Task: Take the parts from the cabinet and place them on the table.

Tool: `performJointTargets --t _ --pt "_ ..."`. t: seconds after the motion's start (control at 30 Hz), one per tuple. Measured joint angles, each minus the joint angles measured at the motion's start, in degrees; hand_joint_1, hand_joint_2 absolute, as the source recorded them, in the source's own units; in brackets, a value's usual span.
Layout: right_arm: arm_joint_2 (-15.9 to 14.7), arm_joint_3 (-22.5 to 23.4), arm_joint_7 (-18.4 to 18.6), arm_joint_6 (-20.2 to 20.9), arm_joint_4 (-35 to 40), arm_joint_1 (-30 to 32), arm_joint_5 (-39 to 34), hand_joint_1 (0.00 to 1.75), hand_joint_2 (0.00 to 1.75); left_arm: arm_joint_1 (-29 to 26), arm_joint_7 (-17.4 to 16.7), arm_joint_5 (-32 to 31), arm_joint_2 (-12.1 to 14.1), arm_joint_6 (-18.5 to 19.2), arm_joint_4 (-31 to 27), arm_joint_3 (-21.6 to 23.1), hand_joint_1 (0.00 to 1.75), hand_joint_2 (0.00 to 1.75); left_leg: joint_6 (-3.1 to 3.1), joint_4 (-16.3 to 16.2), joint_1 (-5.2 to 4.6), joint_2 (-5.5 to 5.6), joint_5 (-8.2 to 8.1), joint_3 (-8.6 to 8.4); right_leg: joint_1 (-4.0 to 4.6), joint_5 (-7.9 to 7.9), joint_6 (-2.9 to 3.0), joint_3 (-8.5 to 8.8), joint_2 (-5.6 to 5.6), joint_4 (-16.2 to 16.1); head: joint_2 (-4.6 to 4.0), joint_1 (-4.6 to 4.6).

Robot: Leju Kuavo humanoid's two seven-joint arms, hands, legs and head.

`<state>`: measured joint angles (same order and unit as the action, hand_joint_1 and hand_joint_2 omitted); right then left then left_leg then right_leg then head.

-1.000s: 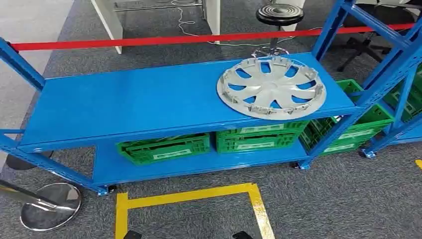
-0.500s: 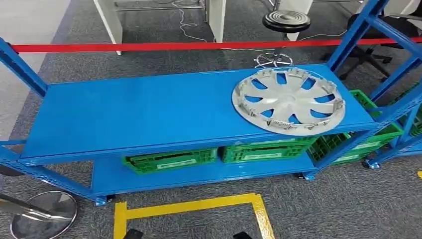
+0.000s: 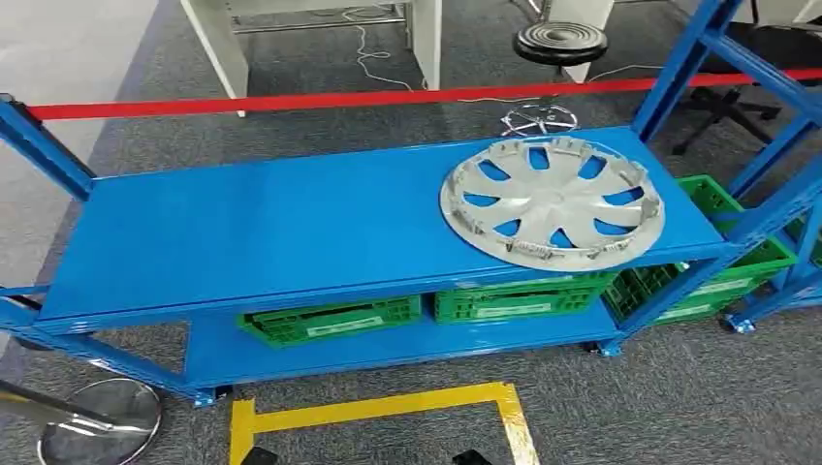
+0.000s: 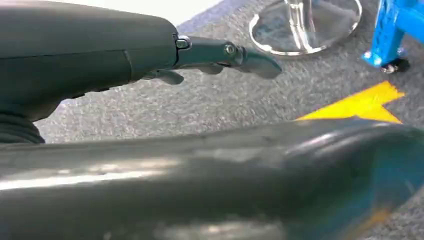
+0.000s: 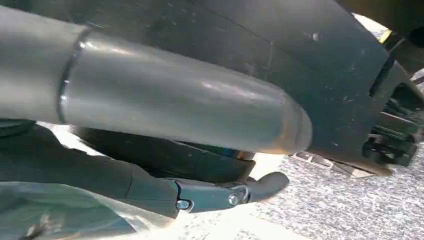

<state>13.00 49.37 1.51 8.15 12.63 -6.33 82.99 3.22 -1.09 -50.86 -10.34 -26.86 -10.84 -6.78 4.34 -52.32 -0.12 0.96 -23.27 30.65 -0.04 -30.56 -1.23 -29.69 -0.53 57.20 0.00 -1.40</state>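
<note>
Whole scene shifting slightly since earlier frame: camera moving, hubcap not moving on shelf. Blue cabinet (image 3: pixel 252 228) spanning head view; green crates (image 3: pixel 330 319) sitting on lower shelf, toward 6 o'clock. Silver hubcap (image 3: pixel 552 201) lying flat on top shelf, toward 3 o'clock. Left hand (image 4: pixel 150 55) hanging over carpet, fingers apart, holding nothing. Right hand (image 5: pixel 165 130) extended, grasping nothing.

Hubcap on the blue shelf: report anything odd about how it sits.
The hubcap lies inner side up at the right end of the top shelf, its near rim overhanging the front edge slightly. No damage visible.
</note>
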Motion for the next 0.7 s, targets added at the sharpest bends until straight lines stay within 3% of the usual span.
performJointTargets --t 0.03,0.1,0.13,0.17,0.2,0.27,0.3,0.33,0.37,0.4,0.47,0.5,0.57,0.6,0.63,0.67,0.7 --pt "0.0 0.0 0.0 0.0 0.0 -0.1 0.0 0.00 0.00 0.1 -0.1 0.0 0.0 0.2 0.0 0.0 0.00 0.00 0.20 0.8 0.24 0.19 0.60 -0.34 -0.01 -1.87 -0.13 -1.31 -0.17 2.8 0.02 -0.15" --pt "0.0 0.0 0.4 0.0 0.0 -0.2 0.0 0.00 0.00 0.1 -0.6 0.4 -0.2 1.2 0.0 0.0 0.00 0.00 -0.67 0.7 0.74 0.32 0.45 -0.24 -0.22 -5.33 -1.01 -4.97 -0.17 10.2 0.00 -0.50" --pt "-0.1 0.0 0.5 0.0 0.0 -0.4 0.0 0.00 0.00 0.0 -1.0 0.6 -0.2 1.5 0.0 -0.1 0.00 0.00 -1.15 0.5 1.06 0.36 0.25 -0.19 -0.43 -6.03 -1.61 -6.29 -0.17 12.8 0.00 -0.48" --pt "-0.2 0.0 0.9 0.0 0.0 -0.5 -0.2 0.00 0.00 -0.1 -1.1 0.8 -0.2 1.9 0.0 -0.3 0.00 0.00 -1.90 0.1 1.55 0.36 -0.05 -0.17 -0.77 -5.06 -2.28 -6.25 -0.14 12.8 0.00 -0.46" --pt "-0.2 0.0 1.4 -0.1 0.0 -0.5 -0.5 0.00 0.00 -0.2 -1.2 1.0 -0.2 1.9 0.0 -0.5 0.00 0.00 -2.69 -0.6 2.14 0.42 -0.46 -0.04 -1.26 -2.86 -3.10 -4.99 -0.12 10.3 0.00 -0.50" --pt "-0.3 0.0 2.1 -0.4 0.1 -0.5 -1.0 0.00 0.00 -0.1 -1.4 1.1 -0.2 2.1 0.0 -0.6 0.00 0.00 -4.68 -3.3 3.50 0.73 -1.87 0.85 -2.78 1.47 -5.16 -1.08 -0.17 2.1 0.00 -0.52" --pt "-0.2 0.0 2.4 -0.4 0.0 -0.4 -1.2 0.00 0.00 0.0 -1.5 1.1 -0.1 2.2 0.0 -0.8 0.00 0.00 -5.86 -5.1 3.58 0.88 -2.76 1.81 -2.28 -1.10 -6.11 -1.41 -1.41 3.1 0.00 -0.79" --pt "0.2 0.0 2.5 -0.6 -0.1 -0.4 -1.4 0.00 0.00 0.0 -1.6 1.1 0.2 2.3 0.0 -1.1 0.00 0.00 -6.30 -7.4 3.57 1.13 -3.79 2.94 -2.44 -1.02 -4.29 -1.60 -1.64 2.9 0.02 -2.23" --pt "0.2 0.0 2.9 -0.7 0.0 -0.5 -1.3 0.00 1.75 0.0 -1.7 1.1 0.1 2.3 0.0 -1.1 0.00 1.75 -6.57 -8.0 3.23 1.15 -3.82 3.29 -2.56 -1.29 -2.17 -2.03 -1.58 4.2 0.02 -1.43" --pt "0.2 0.0 3.4 -0.8 0.0 -0.6 -1.4 0.00 1.75 -0.1 -1.9 1.0 0.1 2.4 0.0 -1.2 0.00 1.75 -6.84 -8.0 3.22 1.20 -3.76 3.36 -2.65 -1.38 -1.78 -2.09 -1.46 4.9 0.02 -0.35" --pt "0.2 0.0 4.1 -0.9 0.0 -0.9 -1.8 0.00 1.75 -0.2 -1.9 1.0 0.3 2.5 0.0 -1.4 0.00 1.75 -7.31 -8.1 3.21 1.14 -3.98 3.40 -2.67 -1.51 -1.68 -2.72 -1.11 5.7 0.00 -0.22" --pt "0.2 0.1 4.6 -1.0 0.0 -1.0 -2.1 0.00 1.75 -0.1 -1.9 0.9 0.2 2.5 0.0 -1.4 0.00 1.75 -7.07 -9.6 3.12 0.23 -5.19 3.95 -2.45 -1.61 -1.00 -2.77 -1.06 5.8 0.02 0.28" --pt "0.2 0.2 5.0 -1.2 0.0 -1.0 -2.4 0.00 1.75 0.0 -2.0 0.6 0.1 2.5 0.0 -1.5 0.00 1.75 -6.54 -17.7 2.80 -0.66 -9.34 7.46 -1.99 -1.61 -0.92 -2.54 -0.39 5.5 0.00 0.59" --pt "0.2 0.4 5.2 -1.2 0.0 -1.0 -2.5 0.00 1.75 0.1 -2.0 0.6 0.1 2.5 0.0 -1.5 0.00 1.75 -6.15 -22.8 2.46 -0.78 -11.21 9.91 -1.67 -1.56 -0.86 -2.54 -0.09 5.4 0.00 0.63" --pt "0.2 0.6 5.6 -1.4 0.0 -1.0 -2.4 0.00 1.75 0.1 -2.1 0.5 0.0 2.6 0.0 -1.5 0.00 1.75 -5.64 -25.8 2.06 -0.79 -11.88 11.38 -1.36 -1.57 -0.86 -2.51 0.12 5.3 0.00 0.57" --pt "0.2 0.6 6.0 -1.4 0.0 -1.0 -2.3 0.00 1.75 0.0 -2.3 0.5 0.0 2.6 0.0 -1.5 0.00 1.75 -4.98 -26.3 1.51 -0.78 -11.42 11.79 -0.98 -1.65 -0.74 -2.37 0.22 5.3 0.00 0.59" --pt "0.2 0.6 6.3 -1.5 0.0 -1.0 -2.2 0.00 1.75 0.0 -2.4 0.5 0.0 2.6 0.0 -1.6 0.00 1.75 -3.86 -24.8 0.81 -0.77 -9.83 11.21 -0.48 -1.74 -0.59 -2.20 0.24 5.2 0.00 0.61"
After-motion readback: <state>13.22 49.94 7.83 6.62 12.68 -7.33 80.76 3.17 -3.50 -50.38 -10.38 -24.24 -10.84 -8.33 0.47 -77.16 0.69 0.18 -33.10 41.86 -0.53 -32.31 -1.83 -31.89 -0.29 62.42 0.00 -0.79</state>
